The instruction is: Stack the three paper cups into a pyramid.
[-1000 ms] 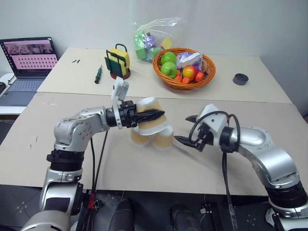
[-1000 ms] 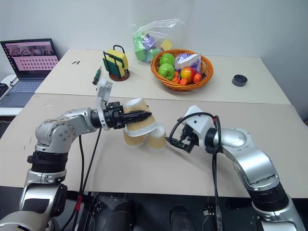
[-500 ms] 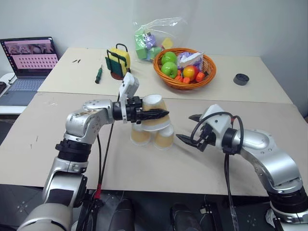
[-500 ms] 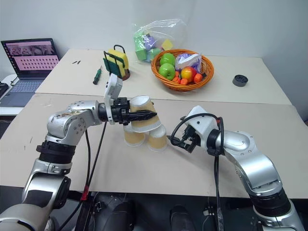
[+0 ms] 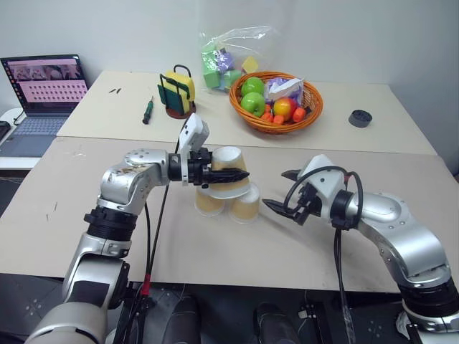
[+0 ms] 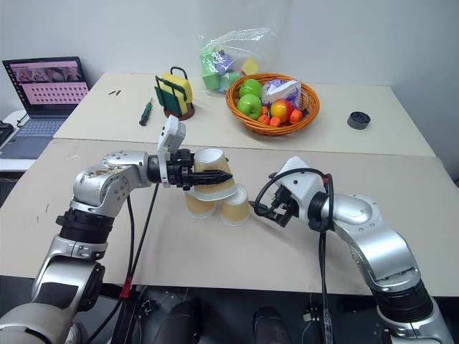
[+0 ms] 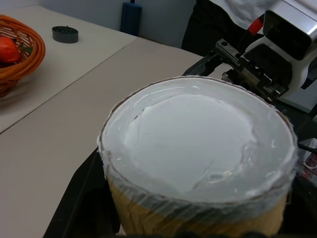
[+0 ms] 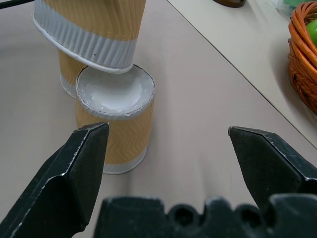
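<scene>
Two paper cups stand upside down side by side on the near table, the left cup (image 5: pixel 208 203) and the right cup (image 5: pixel 246 206), white bases up. My left gripper (image 5: pixel 235 174) is shut on the third cup (image 5: pixel 228 160) and holds it base up and slightly tilted. This cup's white rim hangs just over the gap between the lower two; contact is unclear. Its white base (image 7: pixel 198 141) also appears in the left wrist view. My right gripper (image 5: pixel 278 189) is open and empty, level with the right cup (image 8: pixel 116 129) and a short way to its right.
On the far table are a wicker fruit basket (image 5: pixel 310 107), a clear bag of coloured blocks (image 5: pixel 229 61), a wire caddy with sponges (image 5: pixel 176 93), a green screwdriver (image 5: pixel 146 111) and a black round lid (image 5: pixel 359 117). A laptop (image 5: pixel 39 93) sits at far left.
My left wrist has rolled, turning the held cup from a steeper tilt to more nearly level, and its elbow has lifted. The right arm and the two lower cups have not moved.
</scene>
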Robot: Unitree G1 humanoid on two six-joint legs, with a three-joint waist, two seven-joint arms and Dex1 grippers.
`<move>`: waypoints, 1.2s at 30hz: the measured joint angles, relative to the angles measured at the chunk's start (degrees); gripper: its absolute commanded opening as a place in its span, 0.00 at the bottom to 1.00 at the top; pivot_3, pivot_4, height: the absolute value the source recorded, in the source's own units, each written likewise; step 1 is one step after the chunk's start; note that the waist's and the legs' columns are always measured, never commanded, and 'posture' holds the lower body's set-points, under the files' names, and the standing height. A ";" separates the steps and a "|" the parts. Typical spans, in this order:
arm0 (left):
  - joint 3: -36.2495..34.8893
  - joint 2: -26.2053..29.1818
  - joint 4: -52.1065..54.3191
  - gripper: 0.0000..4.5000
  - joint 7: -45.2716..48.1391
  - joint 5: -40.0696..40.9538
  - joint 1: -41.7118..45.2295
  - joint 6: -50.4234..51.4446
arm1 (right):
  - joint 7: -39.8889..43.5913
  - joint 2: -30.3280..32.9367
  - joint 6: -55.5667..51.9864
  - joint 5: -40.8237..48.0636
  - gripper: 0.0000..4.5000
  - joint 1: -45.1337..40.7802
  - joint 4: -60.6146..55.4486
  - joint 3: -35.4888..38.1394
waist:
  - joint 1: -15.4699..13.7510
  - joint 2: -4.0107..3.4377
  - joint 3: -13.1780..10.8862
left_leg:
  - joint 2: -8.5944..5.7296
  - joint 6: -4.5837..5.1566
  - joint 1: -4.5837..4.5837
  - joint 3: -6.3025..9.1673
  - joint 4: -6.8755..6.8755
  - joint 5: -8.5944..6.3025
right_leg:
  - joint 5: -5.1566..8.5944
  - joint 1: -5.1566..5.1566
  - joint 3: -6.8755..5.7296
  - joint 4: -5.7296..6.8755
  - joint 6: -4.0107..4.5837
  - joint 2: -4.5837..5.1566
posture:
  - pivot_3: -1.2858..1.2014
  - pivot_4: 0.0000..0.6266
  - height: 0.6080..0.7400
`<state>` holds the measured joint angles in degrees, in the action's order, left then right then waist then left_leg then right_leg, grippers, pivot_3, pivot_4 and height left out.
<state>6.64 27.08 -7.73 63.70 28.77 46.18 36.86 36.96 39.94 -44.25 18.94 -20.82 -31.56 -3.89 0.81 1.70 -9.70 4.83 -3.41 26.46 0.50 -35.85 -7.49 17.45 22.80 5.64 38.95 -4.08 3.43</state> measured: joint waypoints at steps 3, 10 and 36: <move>0.33 -0.04 -1.95 0.64 -0.23 -2.36 -0.01 -3.39 | 0.01 -0.02 0.00 0.34 1.00 0.00 0.00 0.09 | -0.01 0.00 0.00 | 0.00 0.00 -0.02 0.00 -0.01 0.00 | 0.00 -0.04 -0.01 0.00 0.00 0.00 | 0.52 0.24 0.64; 0.64 -0.96 -3.67 0.64 -0.44 -4.38 -0.01 -6.95 | 0.01 -0.04 0.00 0.44 1.00 0.01 0.00 0.21 | 0.01 0.00 0.00 | 0.00 0.00 -0.08 0.00 -0.02 0.00 | 0.00 -0.12 -0.01 0.00 0.00 0.00 | 0.52 0.24 0.64; -1.84 -1.50 1.98 0.99 -1.06 -1.21 1.11 0.15 | -0.12 -0.10 0.08 0.40 1.00 0.52 0.41 0.94 | -0.01 0.01 -0.01 | 0.00 0.00 -0.07 0.03 -0.02 0.00 | 0.01 -0.13 -0.04 0.00 -0.01 0.00 | 0.52 0.24 0.64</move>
<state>4.80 25.58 -5.76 62.65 27.56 47.30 37.01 36.84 39.84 -44.17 19.35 -20.30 -31.15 -2.95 0.79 1.71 -9.71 4.83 -3.41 26.40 0.54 -35.87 -7.49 17.46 22.67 5.61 38.95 -4.09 3.43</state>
